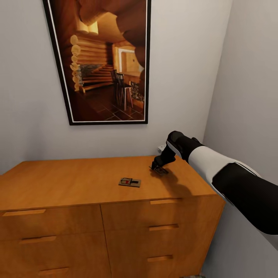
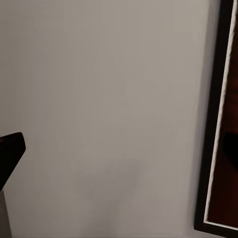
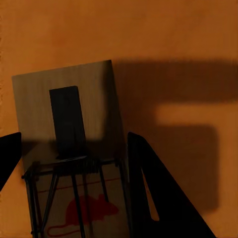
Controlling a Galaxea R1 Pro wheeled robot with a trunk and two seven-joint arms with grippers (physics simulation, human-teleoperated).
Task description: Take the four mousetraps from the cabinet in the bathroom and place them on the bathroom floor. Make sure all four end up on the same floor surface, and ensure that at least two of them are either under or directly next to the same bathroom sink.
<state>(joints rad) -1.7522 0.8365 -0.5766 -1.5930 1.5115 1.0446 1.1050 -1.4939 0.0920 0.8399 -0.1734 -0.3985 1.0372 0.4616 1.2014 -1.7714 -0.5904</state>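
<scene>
Between the right jaws (image 3: 69,163) lies a mousetrap (image 3: 69,124)

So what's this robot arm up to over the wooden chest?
It is collecting mousetraps off the top of the cabinet, below a framed log-cabin picture. The right end effector is lowered over one mousetrap near the cabinet's back right corner, fingers closed on either side of the board, holding it. A second mousetrap lies flat near the middle of the top. The left end effector is raised toward the wall.
</scene>
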